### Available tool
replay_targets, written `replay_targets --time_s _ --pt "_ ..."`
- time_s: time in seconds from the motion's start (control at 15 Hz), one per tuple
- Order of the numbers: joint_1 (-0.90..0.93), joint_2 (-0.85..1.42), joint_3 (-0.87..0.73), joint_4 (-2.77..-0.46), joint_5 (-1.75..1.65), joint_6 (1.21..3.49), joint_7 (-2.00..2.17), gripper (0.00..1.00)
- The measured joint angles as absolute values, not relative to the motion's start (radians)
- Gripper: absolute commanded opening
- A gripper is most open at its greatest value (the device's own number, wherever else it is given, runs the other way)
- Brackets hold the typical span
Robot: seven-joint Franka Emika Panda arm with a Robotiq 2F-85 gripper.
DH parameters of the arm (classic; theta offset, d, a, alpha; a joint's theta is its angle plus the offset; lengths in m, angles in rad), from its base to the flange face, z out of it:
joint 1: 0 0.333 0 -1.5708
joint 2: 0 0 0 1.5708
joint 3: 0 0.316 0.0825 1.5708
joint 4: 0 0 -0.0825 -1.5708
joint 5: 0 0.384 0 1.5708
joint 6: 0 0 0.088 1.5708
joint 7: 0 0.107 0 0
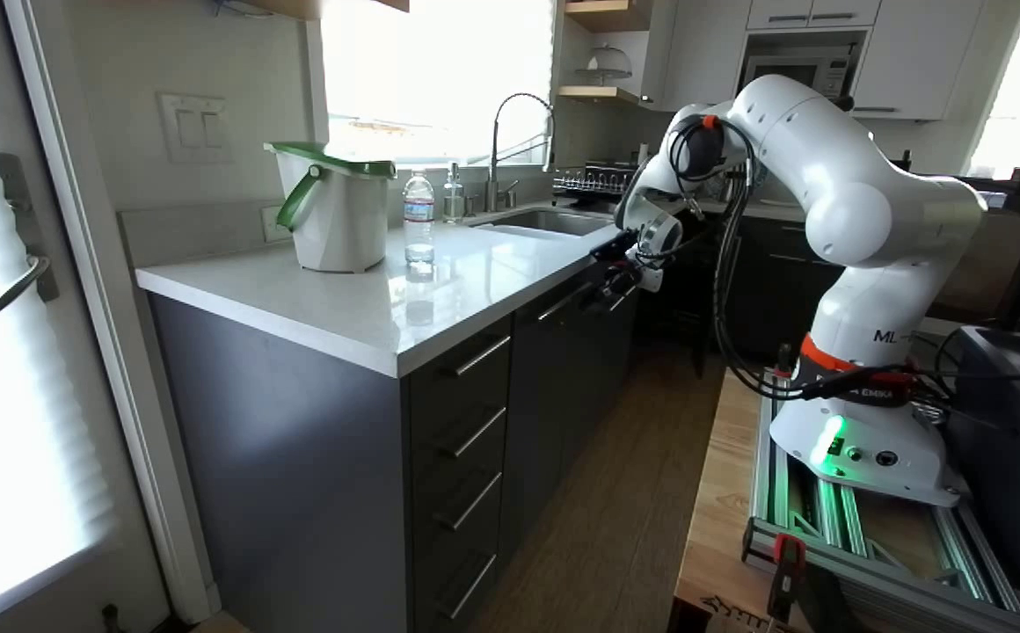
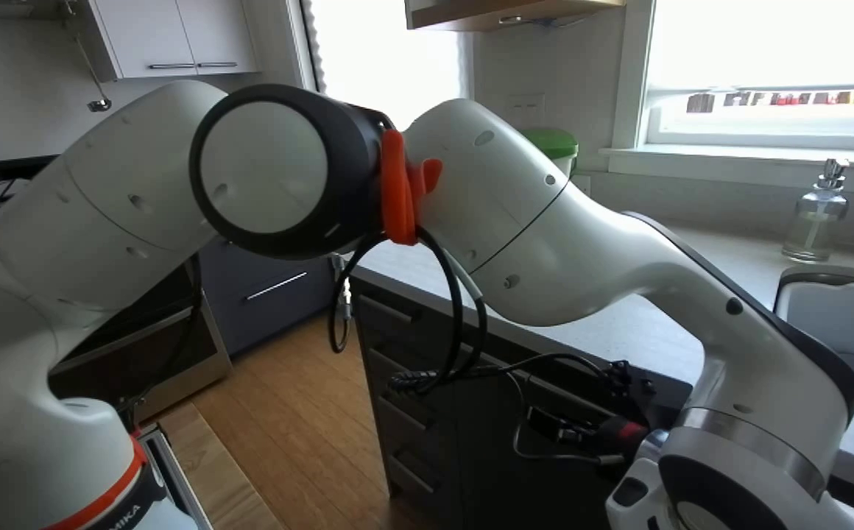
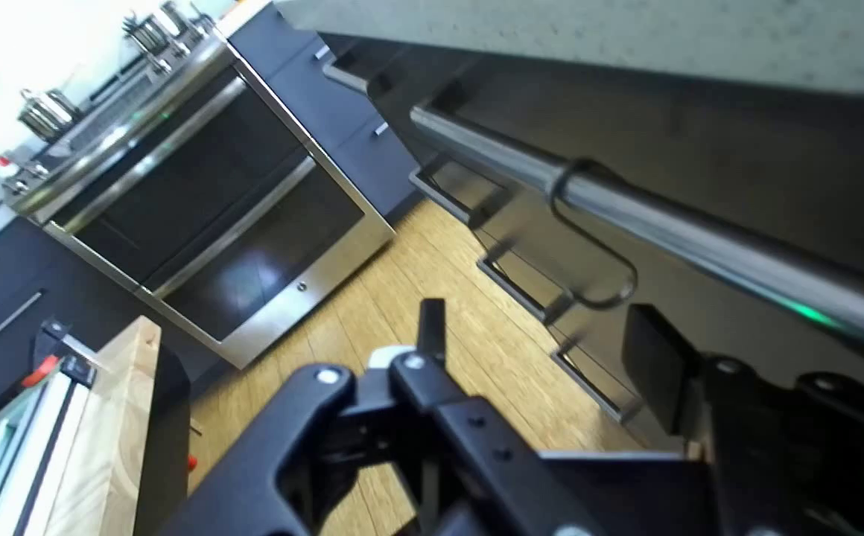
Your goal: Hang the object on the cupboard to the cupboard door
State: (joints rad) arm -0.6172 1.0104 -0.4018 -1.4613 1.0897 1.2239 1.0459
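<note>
The cupboard point(image 1: 532, 378) is a dark grey flat-fronted run under a white worktop; it also shows in an exterior view point(image 2: 515, 464) and the wrist view point(image 3: 745, 149). A thin dark metal hook point(image 3: 625, 293) hangs over a silver bar handle point(image 3: 678, 223) on the cupboard front in the wrist view. I cannot make the hook out in the exterior views. My gripper point(image 3: 540, 316) is open and empty, its fingers below the handle and a little under the hook's lower end. It also shows beside the cupboard front in both exterior views point(image 1: 620, 272) point(image 2: 556, 425).
The worktop edge point(image 3: 588, 37) overhangs the handle. A white bucket with green lid point(image 1: 343, 215), a water bottle point(image 1: 419, 224) and a soap dispenser point(image 1: 454, 193) stand on the worktop near the sink point(image 1: 554, 221). An oven point(image 3: 201, 201) and wooden bench point(image 3: 115, 439) lie across the floor.
</note>
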Motion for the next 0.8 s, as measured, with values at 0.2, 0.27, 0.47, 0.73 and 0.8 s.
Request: replay_targets --time_s 0.2,0.27,0.47,0.73,0.8 --pt "-0.617 1.005 -0.441 -1.445 1.03 1.319 1.033 1.0" --pt "-0.616 0.995 -0.452 -1.441 1.0 1.344 1.02 1.0" --pt "-0.606 0.929 -0.472 -1.445 0.895 1.399 0.967 1.0" --pt "-0.567 0.777 -0.482 -1.487 0.737 1.44 0.884 1.0" --pt "-0.55 0.73 -0.483 -1.507 0.694 1.449 0.866 1.0"
